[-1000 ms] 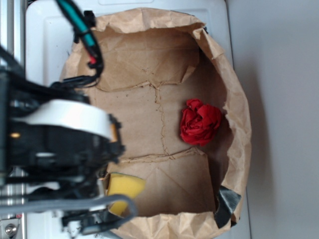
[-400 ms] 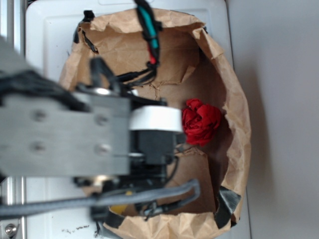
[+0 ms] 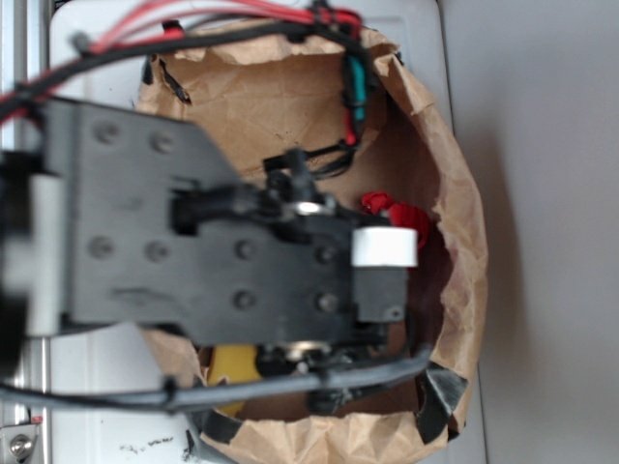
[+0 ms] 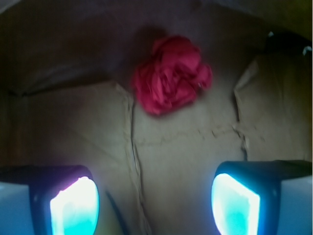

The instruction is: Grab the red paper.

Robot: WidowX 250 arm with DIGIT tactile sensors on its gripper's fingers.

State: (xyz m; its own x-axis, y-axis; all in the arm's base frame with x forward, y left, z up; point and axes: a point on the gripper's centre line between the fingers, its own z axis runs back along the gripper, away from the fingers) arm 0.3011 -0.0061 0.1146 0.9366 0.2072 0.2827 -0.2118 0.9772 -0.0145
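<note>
The big black robot arm (image 3: 193,242) hangs over the brown paper bag (image 3: 455,193). The red paper (image 4: 171,73) lies on the bag's floor by its wall. The gripper (image 4: 154,203) is wide apart, holding nothing, near the paper.

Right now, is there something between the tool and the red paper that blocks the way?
Nothing visible does. In the wrist view the red paper lies on bare brown paper ahead of the open tool, with only flat creased floor in between. In the exterior view the arm hides most of that stretch.
</note>
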